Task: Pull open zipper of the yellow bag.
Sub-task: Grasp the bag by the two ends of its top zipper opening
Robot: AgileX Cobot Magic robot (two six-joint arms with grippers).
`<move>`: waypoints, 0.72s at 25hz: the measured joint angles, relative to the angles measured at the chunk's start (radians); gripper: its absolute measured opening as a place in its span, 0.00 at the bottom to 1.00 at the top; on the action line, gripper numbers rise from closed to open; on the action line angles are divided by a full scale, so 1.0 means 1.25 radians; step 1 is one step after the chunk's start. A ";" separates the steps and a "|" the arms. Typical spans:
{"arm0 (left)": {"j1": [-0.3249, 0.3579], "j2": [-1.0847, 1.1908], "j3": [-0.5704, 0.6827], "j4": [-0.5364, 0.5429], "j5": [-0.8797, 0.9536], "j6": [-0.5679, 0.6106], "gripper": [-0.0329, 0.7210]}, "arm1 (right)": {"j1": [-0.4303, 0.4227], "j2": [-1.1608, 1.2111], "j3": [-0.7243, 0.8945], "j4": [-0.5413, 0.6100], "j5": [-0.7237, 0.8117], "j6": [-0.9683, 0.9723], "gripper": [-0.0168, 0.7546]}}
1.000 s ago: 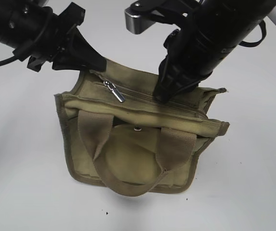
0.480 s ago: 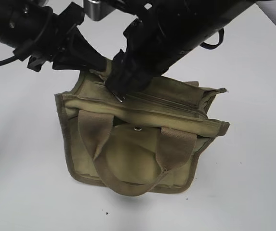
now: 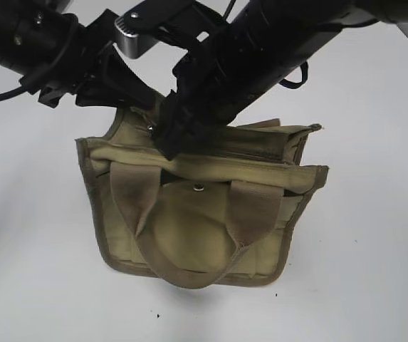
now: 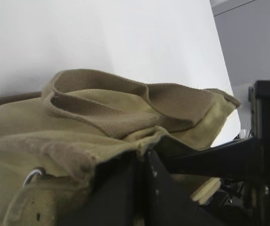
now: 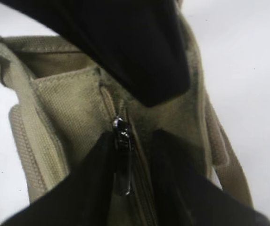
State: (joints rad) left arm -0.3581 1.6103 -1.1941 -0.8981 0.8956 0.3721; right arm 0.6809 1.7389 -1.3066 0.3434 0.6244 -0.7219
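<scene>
Khaki bag (image 3: 189,228) was pinned at its rim by the clenched left gripper (image 3: 143,96); the right gripper (image 5: 135,155), jaws parted around the pull tab (image 5: 123,162), should pinch squarely before pulling

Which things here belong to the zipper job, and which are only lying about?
Belonging to the job:
- yellow bag
- zipper, pull tab
- left gripper, pinching the bag's corner
- right gripper, around the tab

Lying about:
- nothing; only the white table
</scene>
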 joint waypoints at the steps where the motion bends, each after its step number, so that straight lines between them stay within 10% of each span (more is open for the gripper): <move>1: 0.000 0.000 0.000 0.003 0.000 0.000 0.05 | 0.004 0.004 0.000 -0.005 0.000 0.000 0.26; 6: 0.002 0.000 0.001 0.023 0.005 0.000 0.05 | 0.040 0.018 -0.001 -0.041 0.008 0.000 0.03; 18: 0.000 0.000 0.001 0.007 0.012 0.000 0.05 | 0.046 -0.038 -0.002 -0.198 0.116 0.141 0.02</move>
State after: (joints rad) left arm -0.3581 1.6103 -1.1932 -0.8888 0.9102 0.3718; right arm 0.7387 1.6917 -1.3090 0.0959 0.7693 -0.5455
